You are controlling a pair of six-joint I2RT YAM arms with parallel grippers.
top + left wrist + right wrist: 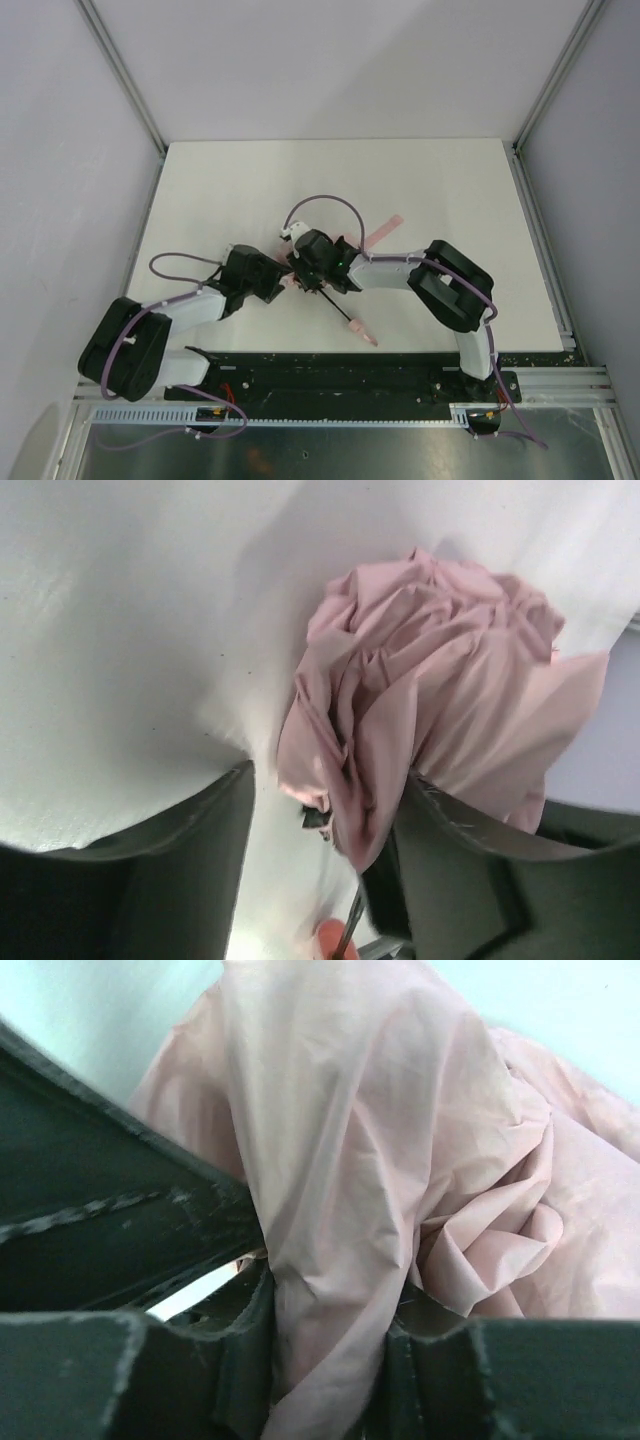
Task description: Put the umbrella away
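Angled inward over the white bench (450, 200), left end effector (328, 775) stands spread; right end effector (330, 1310) pinches crumpled pale pink thin-fabric umbrella (440, 660).

One camera sits high behind the arms (395, 272), looking down over the whole white table (220, 190). Each wrist camera peers past its own dark fingers (170, 880), close against the pink umbrella (440, 680), which all three views share.

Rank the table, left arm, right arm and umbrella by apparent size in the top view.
1. table
2. left arm and right arm: they look about alike, so I won't rank one over the other
3. umbrella: mostly hidden by the arms, little of it shows
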